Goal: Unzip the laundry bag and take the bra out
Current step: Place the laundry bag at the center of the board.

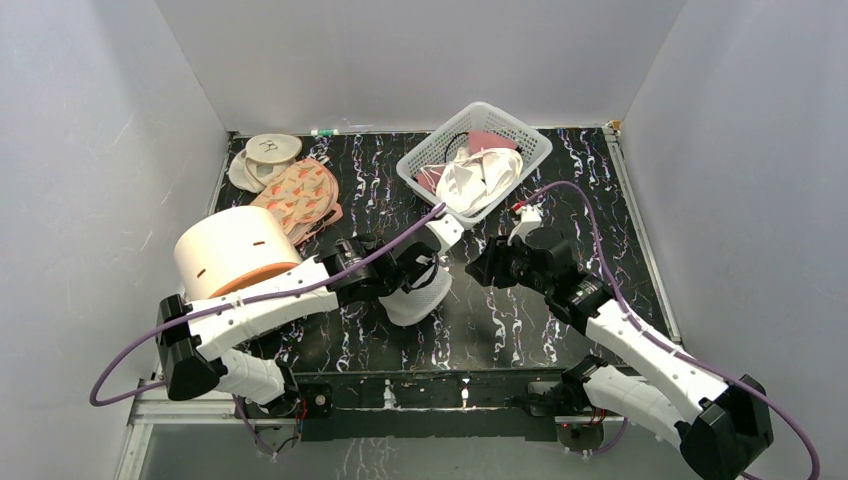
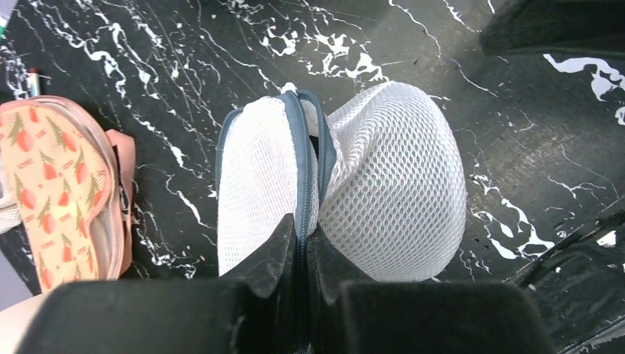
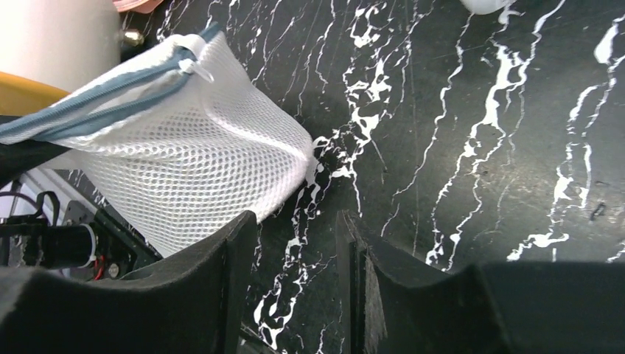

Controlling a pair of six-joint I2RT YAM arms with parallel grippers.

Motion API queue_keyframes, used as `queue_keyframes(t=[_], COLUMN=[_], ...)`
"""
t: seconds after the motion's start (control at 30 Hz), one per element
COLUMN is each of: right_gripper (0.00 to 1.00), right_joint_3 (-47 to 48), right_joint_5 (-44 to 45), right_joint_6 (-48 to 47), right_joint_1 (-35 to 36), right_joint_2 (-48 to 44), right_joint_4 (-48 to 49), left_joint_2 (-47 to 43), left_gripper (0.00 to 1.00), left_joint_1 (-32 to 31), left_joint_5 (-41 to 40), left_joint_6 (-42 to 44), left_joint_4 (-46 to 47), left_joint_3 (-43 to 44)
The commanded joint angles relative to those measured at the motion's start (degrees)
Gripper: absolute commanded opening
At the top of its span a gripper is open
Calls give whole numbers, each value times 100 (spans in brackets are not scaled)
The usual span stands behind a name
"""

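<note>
The laundry bag (image 1: 417, 296) is a white mesh case with a blue-grey rim zipper (image 2: 303, 155), held up above the black marble table. My left gripper (image 2: 306, 237) is shut on the zipper rim between the two domed halves; in the top view the left gripper (image 1: 420, 268) sits above the bag. My right gripper (image 3: 298, 221) is open with nothing between its fingers, just right of the bag (image 3: 184, 158). From above, the right gripper (image 1: 480, 268) hangs a short way from the bag. The bra is hidden.
A cream cylinder with an orange base (image 1: 235, 252) stands left of the bag. Peach floral pads (image 1: 300, 195) lie behind it. A white lattice basket (image 1: 535, 142) holding white cloth (image 1: 482, 175) stands at the back centre. Grey walls enclose the table.
</note>
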Motion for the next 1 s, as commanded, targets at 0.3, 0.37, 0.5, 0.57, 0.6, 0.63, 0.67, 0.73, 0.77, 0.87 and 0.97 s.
queue_keyframes(t=[0.3, 0.37, 0.5, 0.57, 0.6, 0.63, 0.67, 0.73, 0.77, 0.87, 0.97], right_gripper=[47, 50, 57, 59, 60, 61, 62, 64, 65, 70, 76], right_joint_3=[331, 353, 380, 382, 383, 395, 410, 445, 470, 556, 649], right_joint_5=[1014, 1183, 1477, 1525, 1533, 1531, 1518, 1474, 1439, 1309, 1077], right_joint_6=[-54, -54, -54, -63, -69, -78, -92, -134, -159, -272, -386], right_joint_1=[-12, -10, -15, -18, -11, -10, -17, -10, -14, -15, -13], right_joint_2=[-757, -956, -1351, -1459, -1489, -1503, -1500, -1468, -1445, -1391, -1360], right_joint_4=[-352, -458, -660, -718, -736, -758, -776, -809, -822, -857, -854], left_joint_2=[777, 777, 607, 401, 274, 154, 55, -193, -276, -452, -569], left_gripper=[16, 24, 43, 53, 58, 64, 69, 78, 81, 88, 94], left_joint_1=[-329, -334, -334, -334, -334, -329, -329, -322, -304, -232, -59], left_joint_5=[381, 607, 824, 900, 940, 924, 922, 930, 943, 999, 1086], left_joint_6=[-118, -208, -338, -355, -373, -389, -407, -450, -484, -638, -958], left_joint_4=[-136, 16, 197, 358, 432, 525, 624, 776, 829, 893, 836], left_joint_3=[547, 439, 344, 271, 230, 189, 156, 114, 116, 116, 13])
